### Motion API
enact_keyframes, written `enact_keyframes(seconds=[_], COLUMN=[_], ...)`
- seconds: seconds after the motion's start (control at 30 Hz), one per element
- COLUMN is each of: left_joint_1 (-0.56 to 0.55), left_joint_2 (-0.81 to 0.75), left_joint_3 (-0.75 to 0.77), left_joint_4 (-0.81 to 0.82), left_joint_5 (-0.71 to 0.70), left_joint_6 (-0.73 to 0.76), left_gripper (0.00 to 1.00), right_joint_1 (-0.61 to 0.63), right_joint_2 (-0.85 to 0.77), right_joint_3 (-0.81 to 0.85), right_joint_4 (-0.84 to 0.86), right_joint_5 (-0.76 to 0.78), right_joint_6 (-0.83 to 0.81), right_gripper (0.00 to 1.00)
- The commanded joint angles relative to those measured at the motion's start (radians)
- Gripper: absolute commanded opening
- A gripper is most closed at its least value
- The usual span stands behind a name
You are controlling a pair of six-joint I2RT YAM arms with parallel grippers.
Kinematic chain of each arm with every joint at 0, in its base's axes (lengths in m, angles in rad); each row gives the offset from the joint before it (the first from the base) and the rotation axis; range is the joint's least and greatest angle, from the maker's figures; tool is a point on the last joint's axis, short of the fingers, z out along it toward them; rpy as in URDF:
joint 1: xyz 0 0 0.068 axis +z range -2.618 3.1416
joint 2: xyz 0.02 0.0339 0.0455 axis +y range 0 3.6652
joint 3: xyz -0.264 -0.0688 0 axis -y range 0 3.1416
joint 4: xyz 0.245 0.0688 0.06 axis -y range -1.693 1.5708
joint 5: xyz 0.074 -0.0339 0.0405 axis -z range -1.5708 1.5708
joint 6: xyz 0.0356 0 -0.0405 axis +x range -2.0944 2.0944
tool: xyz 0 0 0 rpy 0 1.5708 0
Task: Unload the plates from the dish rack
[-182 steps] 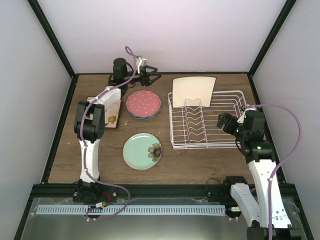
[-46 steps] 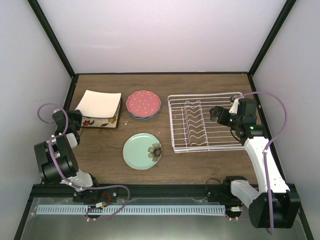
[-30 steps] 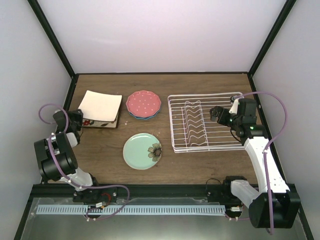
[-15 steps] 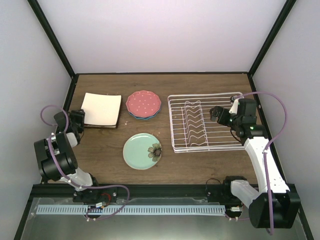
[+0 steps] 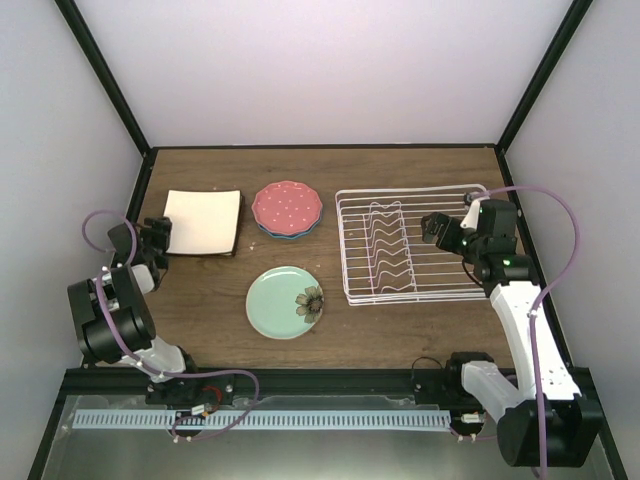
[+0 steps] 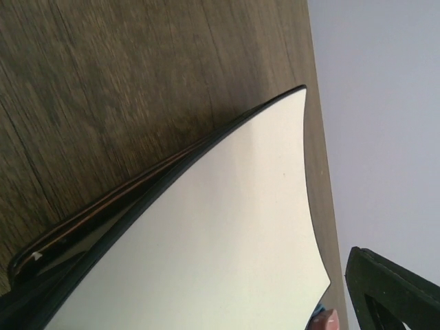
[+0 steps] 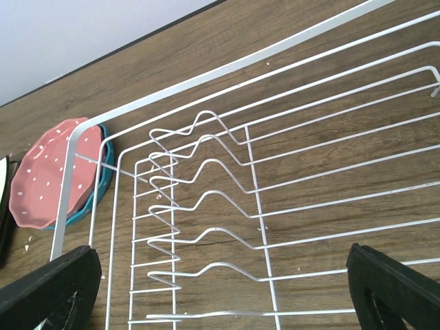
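Square plate lowered flat, left pincer spread at its edge

The left arm is folded low at 8 o'clock. The left end effector faces 3 o'clock, spread apart. The right arm extends from 5 o'clock. The right end effector faces 9 o'clock, fingers spread wide.

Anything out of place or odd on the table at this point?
Only one thing: the top square plate at the left lies plain back up on the lower square plate, while the pink plate and green plate lie face up. The dish rack is empty; nothing looks spilled or broken.
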Motion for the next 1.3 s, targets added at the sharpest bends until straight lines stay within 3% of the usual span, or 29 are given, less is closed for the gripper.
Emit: enact_keyframes(seconds=[0.0,0.27,0.73,1.1,1.27], left_joint_1=[0.006,0.011,0.016,0.016,0.016], left_joint_2=[0.007,0.063,0.064,0.085,0.045], left_joint_3=[0.042,0.141,0.174,0.302,0.296], left_joint_4=[-0.092,-0.184,-0.416,-0.699,-0.728], left_joint_5=[-0.011,0.000,-0.068,-0.278,-0.304], left_joint_6=[0.041,0.107,0.178,0.216,0.261], left_gripper=[1.00,1.00,1.00,1.00,1.00], right_joint_1=[0.007,0.007,0.007,0.007,0.008], right_joint_2=[-0.031,-0.048,-0.084,-0.108,-0.111], right_joint_3=[-0.013,-0.023,-0.046,-0.060,-0.070], right_joint_4=[-0.007,-0.005,-0.002,-0.016,-0.011], right_joint_5=[0.001,0.002,0.017,0.026,0.027], right_joint_6=[0.018,0.030,0.063,0.084,0.100], right_gripper=[1.00,1.00,1.00,1.00,1.00])
